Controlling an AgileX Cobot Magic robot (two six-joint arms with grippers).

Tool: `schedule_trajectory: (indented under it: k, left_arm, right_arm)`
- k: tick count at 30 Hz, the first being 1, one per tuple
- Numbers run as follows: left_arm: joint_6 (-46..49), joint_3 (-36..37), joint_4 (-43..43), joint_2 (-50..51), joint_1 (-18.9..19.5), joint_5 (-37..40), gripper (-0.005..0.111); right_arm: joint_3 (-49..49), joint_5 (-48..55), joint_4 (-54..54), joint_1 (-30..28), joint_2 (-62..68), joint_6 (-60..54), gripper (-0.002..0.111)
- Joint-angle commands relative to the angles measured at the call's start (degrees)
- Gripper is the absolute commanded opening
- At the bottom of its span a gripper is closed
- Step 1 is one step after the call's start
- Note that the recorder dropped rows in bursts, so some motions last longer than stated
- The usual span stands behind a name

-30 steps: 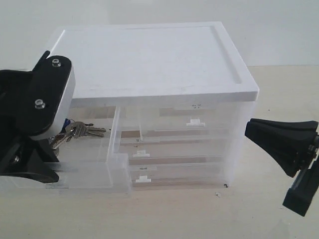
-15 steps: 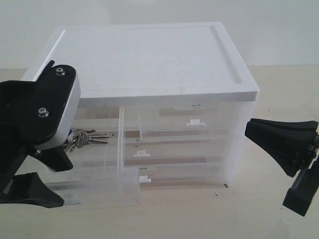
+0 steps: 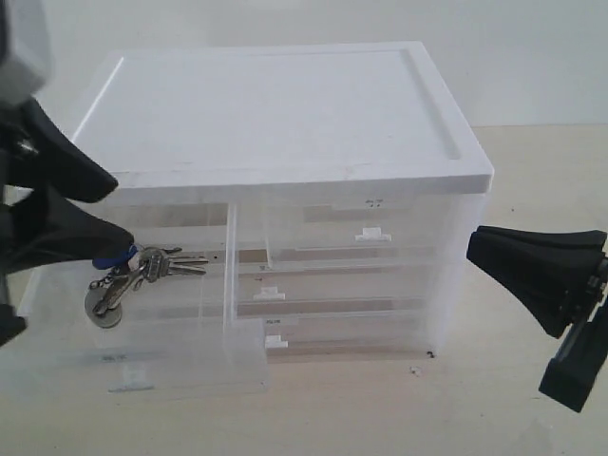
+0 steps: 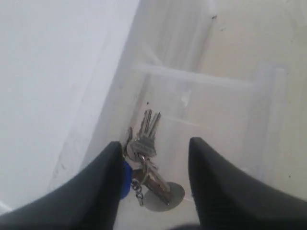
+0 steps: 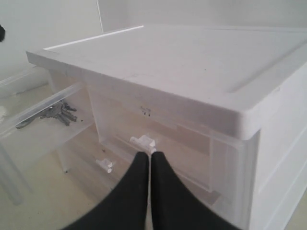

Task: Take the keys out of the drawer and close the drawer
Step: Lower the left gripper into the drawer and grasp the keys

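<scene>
The keys [image 3: 157, 266] lie in the pulled-out translucent drawer [image 3: 180, 375] at the cabinet's left, with the blue fob [image 3: 118, 255] and grey tag [image 3: 106, 310] beside them. My left gripper [image 3: 123, 211] hovers just above them, open. In the left wrist view the keys [image 4: 146, 141] sit between the spread fingers [image 4: 103, 184], the blue fob [image 4: 126, 179] is partly hidden by one finger, and the drawer wall [image 4: 192, 79] lies beyond. My right gripper [image 3: 473, 249] is shut and empty, off the cabinet's right side. In the right wrist view its tips [image 5: 149, 157] point at the cabinet front, and the keys [image 5: 53, 114] show far off.
The white storage cabinet [image 3: 275, 104] has a flat lidded top. A second half-width drawer [image 3: 370, 233] and two full-width drawers [image 3: 323, 296] are closed beside and below the open one. The pale table [image 3: 427, 408] runs in front.
My left arm has risen, uncovering the keys and the grey tag. The keys stay in the drawer. The right arm has not moved.
</scene>
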Motion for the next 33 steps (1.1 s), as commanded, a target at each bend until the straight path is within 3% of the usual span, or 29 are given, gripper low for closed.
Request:
schedule_trajectory:
  k: [1,6,18,22,26,27,33]
  left_arm:
    - [-8.06,-0.11,2.48,7.86,-0.25,-1.17,0.048]
    - [-19.13,-0.11,11.24,13.46,-0.25,-2.26,0.052]
    - [-22.27,-0.11,14.56,19.48,-0.25,-4.58,0.051]
    - [-21.95,-0.11,14.32,19.22,-0.25,-4.67,0.042]
    - [-16.37,-0.11,9.45,18.68,-0.25,-3.40,0.008]
    - [-14.62,-0.11,8.18,18.68,-0.25,-2.81,0.005]
    - [-8.81,-0.11,4.58,16.87,-1.39,-1.17,0.005]
  right_arm:
    - [-0.24,-0.19,0.52,0.21,0.05,0.08,0.000]
    - [-0.24,-0.42,0.52,0.21,0.05,0.09,0.000]
    - [-0.24,-0.66,0.40,0.21,0.05,0.09,0.000]
    - [-0.24,-0.66,0.40,0.21,0.05,0.09,0.000]
    - [-0.24,-0.66,0.40,0.21,0.05,0.09,0.000]
    - [-0.24,-0.66,0.40,0.21,0.05,0.09,0.000]
    - [-0.24,-0.66,0.40,0.21,0.05,0.09,0.000]
